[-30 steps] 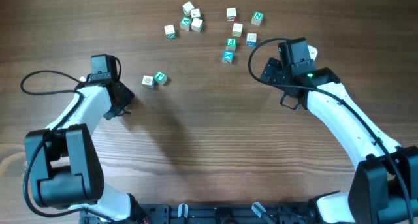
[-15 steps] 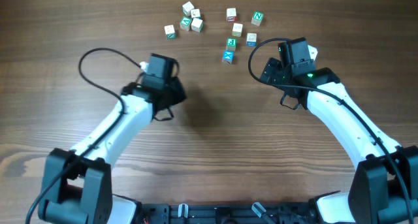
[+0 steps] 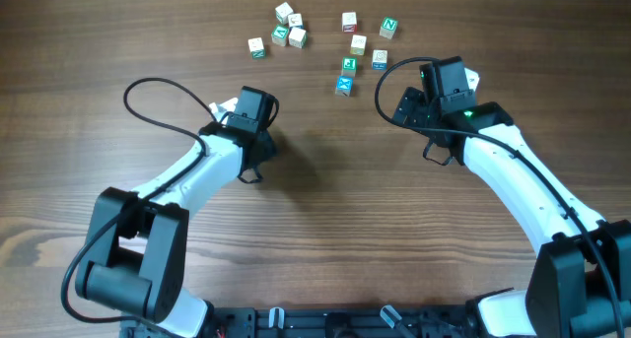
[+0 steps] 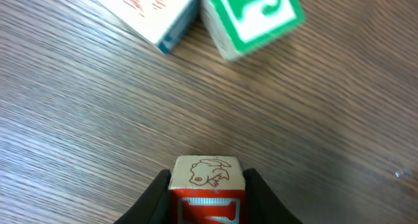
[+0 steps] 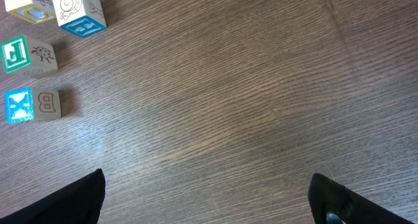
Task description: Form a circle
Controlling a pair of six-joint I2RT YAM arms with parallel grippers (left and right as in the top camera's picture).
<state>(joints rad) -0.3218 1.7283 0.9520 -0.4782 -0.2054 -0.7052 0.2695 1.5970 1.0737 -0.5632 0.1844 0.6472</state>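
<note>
The circle's pieces are small wooden letter cubes. My left gripper is shut on one cube with a frog drawing and a red letter face. Just ahead of it lie a green-letter cube and a white cube, touching each other. From overhead the left gripper covers these. One loose group of cubes lies at the far middle, another to its right. My right gripper is open and empty, just right of a blue X cube.
Bare brown wood tabletop stretches between the two arms and toward the near edge. The left arm's black cable loops over the table to the left of its wrist.
The left arm swung right and slightly forward, from the table's left side to over the two separate cubes, which it now hides from overhead. The right arm stayed still.
</note>
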